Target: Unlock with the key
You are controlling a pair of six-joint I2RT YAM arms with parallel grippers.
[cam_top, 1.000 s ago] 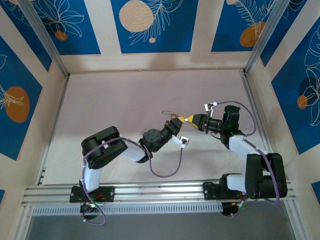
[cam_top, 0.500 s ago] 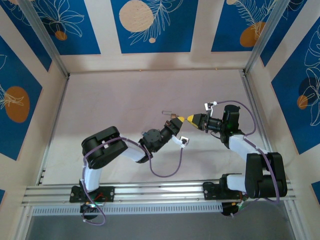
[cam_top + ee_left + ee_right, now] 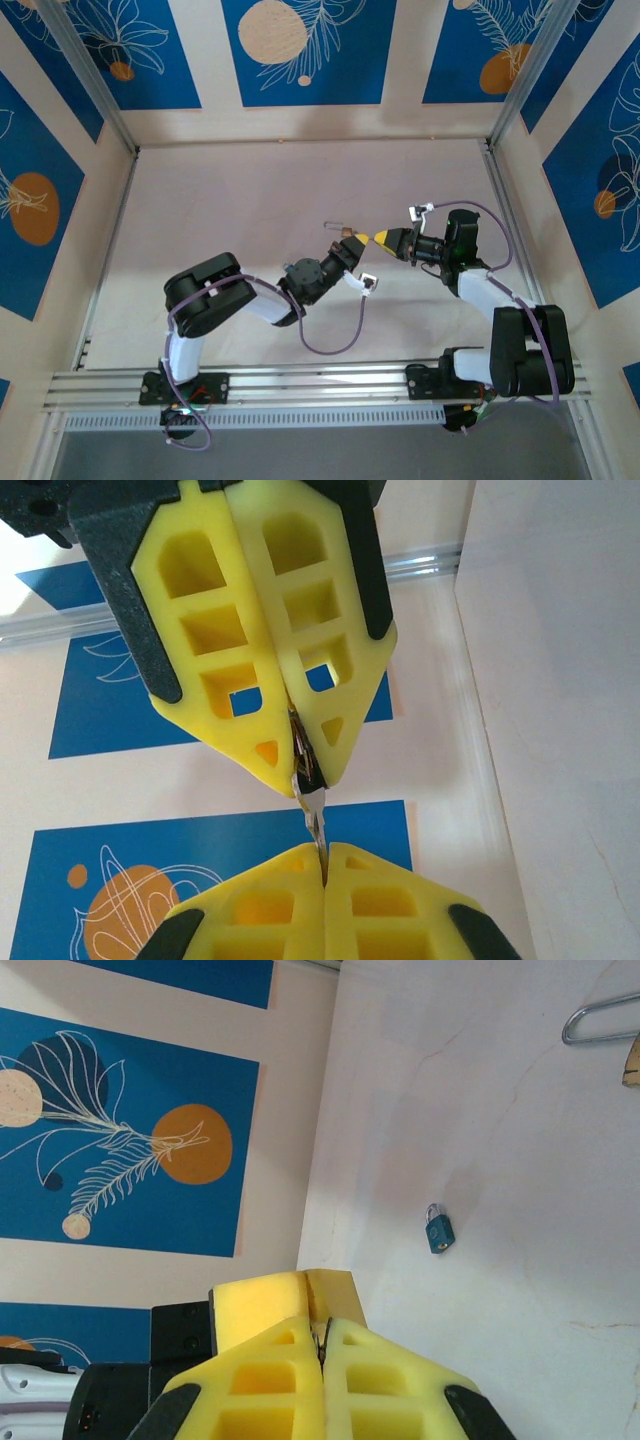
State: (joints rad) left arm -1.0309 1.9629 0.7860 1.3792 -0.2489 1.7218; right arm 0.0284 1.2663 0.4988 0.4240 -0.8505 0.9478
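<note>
White tabletop (image 3: 250,190), walled by blue leaf-print panels (image 3: 290,50). Above its middle, the right gripper (image 3: 298,775) and the left gripper (image 3: 323,852) meet tip to tip. The right one is clamped on the head of the key (image 3: 313,810), and the left one pinches the blade's tip (both pairs of yellow fingers are pressed together). The key spans the small gap between them. A teal padlock (image 3: 438,1230) lies on the table, apart from both, and a wire loop (image 3: 598,1015) lies farther off.

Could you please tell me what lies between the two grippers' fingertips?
A small metal key bridges the right gripper and left gripper, seen in the left wrist view.
</note>
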